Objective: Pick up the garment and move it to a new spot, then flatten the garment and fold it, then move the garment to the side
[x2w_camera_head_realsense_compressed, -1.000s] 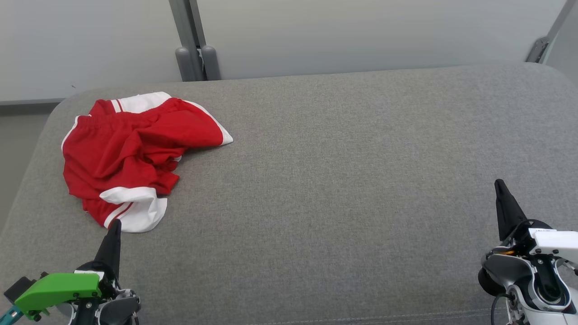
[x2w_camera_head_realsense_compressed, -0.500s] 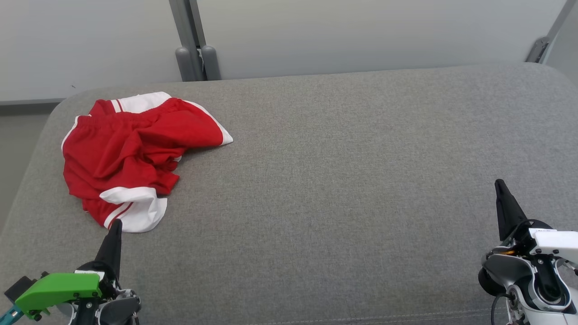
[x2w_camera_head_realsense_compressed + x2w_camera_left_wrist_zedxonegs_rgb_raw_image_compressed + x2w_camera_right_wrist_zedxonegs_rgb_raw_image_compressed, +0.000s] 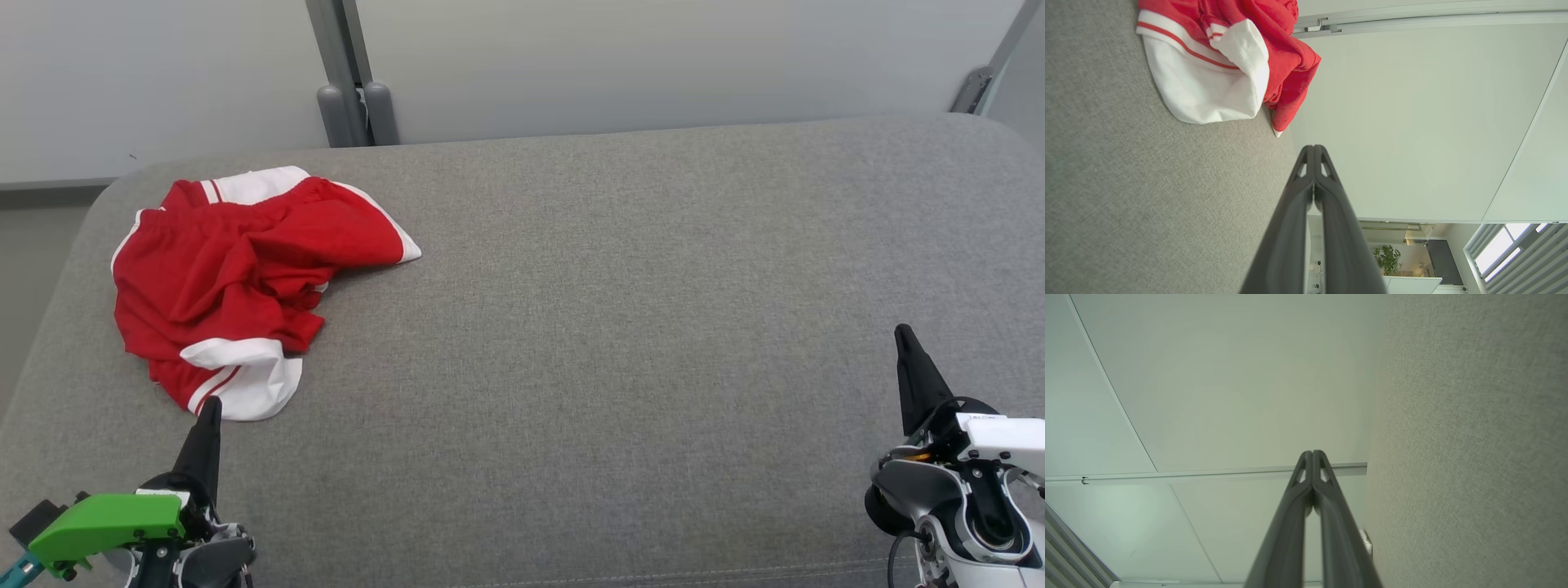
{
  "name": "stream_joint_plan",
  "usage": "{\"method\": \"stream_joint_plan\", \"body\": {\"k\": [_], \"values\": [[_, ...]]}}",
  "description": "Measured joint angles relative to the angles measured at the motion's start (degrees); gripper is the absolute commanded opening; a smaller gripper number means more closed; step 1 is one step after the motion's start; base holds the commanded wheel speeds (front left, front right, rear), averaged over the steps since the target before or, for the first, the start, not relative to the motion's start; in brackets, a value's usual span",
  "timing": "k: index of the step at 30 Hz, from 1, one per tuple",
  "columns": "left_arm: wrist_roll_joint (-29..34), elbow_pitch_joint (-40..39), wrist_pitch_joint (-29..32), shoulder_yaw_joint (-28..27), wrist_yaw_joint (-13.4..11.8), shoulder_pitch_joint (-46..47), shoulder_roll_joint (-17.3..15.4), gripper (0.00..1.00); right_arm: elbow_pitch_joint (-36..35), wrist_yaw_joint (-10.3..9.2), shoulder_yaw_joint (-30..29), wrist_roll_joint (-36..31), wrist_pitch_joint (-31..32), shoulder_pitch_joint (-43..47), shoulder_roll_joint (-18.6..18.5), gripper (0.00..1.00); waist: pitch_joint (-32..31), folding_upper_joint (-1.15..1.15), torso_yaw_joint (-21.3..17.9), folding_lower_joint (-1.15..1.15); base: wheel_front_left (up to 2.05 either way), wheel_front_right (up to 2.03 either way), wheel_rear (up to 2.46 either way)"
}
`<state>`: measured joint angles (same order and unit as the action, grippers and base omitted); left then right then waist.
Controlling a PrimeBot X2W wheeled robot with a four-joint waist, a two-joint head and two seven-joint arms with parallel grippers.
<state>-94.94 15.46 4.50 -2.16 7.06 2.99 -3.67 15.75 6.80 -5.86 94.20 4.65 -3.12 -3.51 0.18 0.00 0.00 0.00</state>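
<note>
A crumpled bright red soft sports garment [image 3: 237, 278] with white panels lies at ten o'clock on the grey fabric cushion [image 3: 612, 327]. The left pincer [image 3: 211, 402], closed tight and empty, sits at seven o'clock just beside its white hem; the right pincer [image 3: 901, 329], likewise closed and empty, at four o'clock

The garment [image 3: 237, 278] is coloured bright red, with white panels and thin red-and-white stripes. The cushion [image 3: 620, 327] is covered in a plain grey weave.

Closed right hand [image 3: 1313, 451] beside grey cushion [image 3: 1474, 437]
</note>
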Motion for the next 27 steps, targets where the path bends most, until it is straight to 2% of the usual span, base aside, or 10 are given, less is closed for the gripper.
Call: {"method": "stream_joint_plan", "body": {"k": [2, 3, 8, 17, 27], "values": [[0.0, 0.0, 0.0, 0.0, 0.0, 0.0, 0.01, 0.0, 0.0, 0.0, 0.0, 0.0, 0.0, 0.0, 0.0, 0.0, 0.0, 0.0, 0.0, 0.0, 0.0, 0.0, 0.0], [-0.03, 0.21, 0.0, 0.07, -0.02, -0.07, 0.03, 1.0, 0.21, -0.07, 0.02, 0.03, -0.01, 0.1, 0.03, 1.0, 0.0, 0.0, 0.0, 0.0, 0.0, 0.0, 0.0], [-0.03, 3.43, 0.0, 0.67, -0.08, -2.97, 1.68, 1.0, 3.27, -0.33, 0.36, 0.03, -0.04, 3.63, 1.77, 1.0, -0.01, 0.0, 0.0, 0.0, 0.0, 0.0, 0.0], [0.01, 3.04, -0.58, 1.33, -0.08, -3.19, 1.74, 1.0, 2.74, -0.32, 0.99, -1.16, -0.85, 3.79, 1.74, 1.0, 0.05, 0.0, 0.03, 0.0, 0.0, 0.0, 0.0], [4.05, 2.09, -2.59, 2.97, -0.08, -3.18, 1.44, 1.0, 1.67, -0.33, 2.89, -8.42, -3.07, 3.79, -0.29, 1.0, 0.14, 0.0, 0.07, 0.0, 0.0, 0.0, 0.0]]}}
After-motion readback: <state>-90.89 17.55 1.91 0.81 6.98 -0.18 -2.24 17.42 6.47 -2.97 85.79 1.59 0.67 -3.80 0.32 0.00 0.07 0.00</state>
